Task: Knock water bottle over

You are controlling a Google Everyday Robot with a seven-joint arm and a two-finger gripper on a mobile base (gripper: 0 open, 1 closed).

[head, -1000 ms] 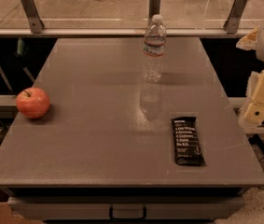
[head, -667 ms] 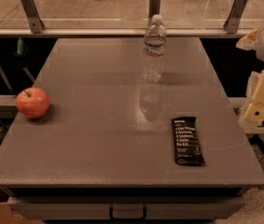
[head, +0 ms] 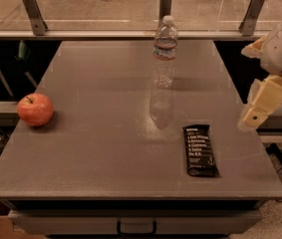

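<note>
— Off the table's (head: 105, 153) right edge, level with its middle: the gripper (head: 254, 116). Open.
— Change from a second ago?
— Gripper shifted slightly. Water bottle (head: 165, 53) upright, far centre, well apart from the gripper. Apple (head: 35, 109) at left and snack bar (head: 200, 150) at near right unmoved.
— Meaning?
— Knock not begun; probably needs a reach left and forward.

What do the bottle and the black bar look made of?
Water bottle: clear ribbed plastic, table visible through it. Black bar: likely plastic-film wrapper, dull sheen, white print. The hand hangs beyond the table's right edge, touching neither.
</note>
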